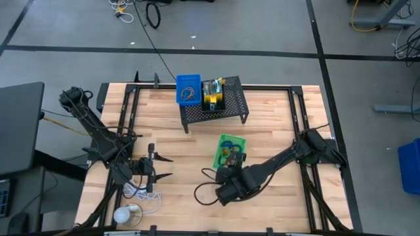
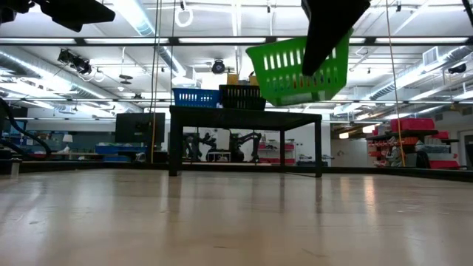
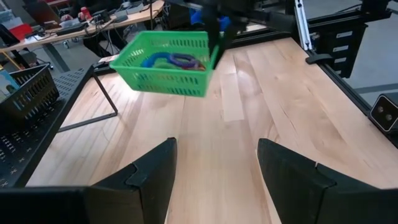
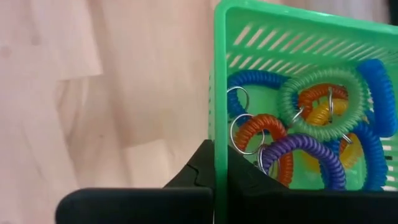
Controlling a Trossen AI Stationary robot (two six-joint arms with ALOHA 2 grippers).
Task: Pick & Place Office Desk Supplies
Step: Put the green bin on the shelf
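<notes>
Grey floor [image 1: 262, 26] with dark tape lines; ceiling strip lights [image 2: 140, 15].

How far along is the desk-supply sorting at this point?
Done: blue tray and black tray sit on the black stand. In hand: right gripper is shut on the green tray's wall, holding it with its coloured loops in the air. Left: setting it down. Left gripper open, idle.

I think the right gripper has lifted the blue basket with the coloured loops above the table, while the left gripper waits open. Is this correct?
Not quite: the lifted basket is green, not blue. The low view shows the green basket hanging above the table, the right gripper shut on its wall. The coloured loops are inside, and the left gripper waits open.
</notes>
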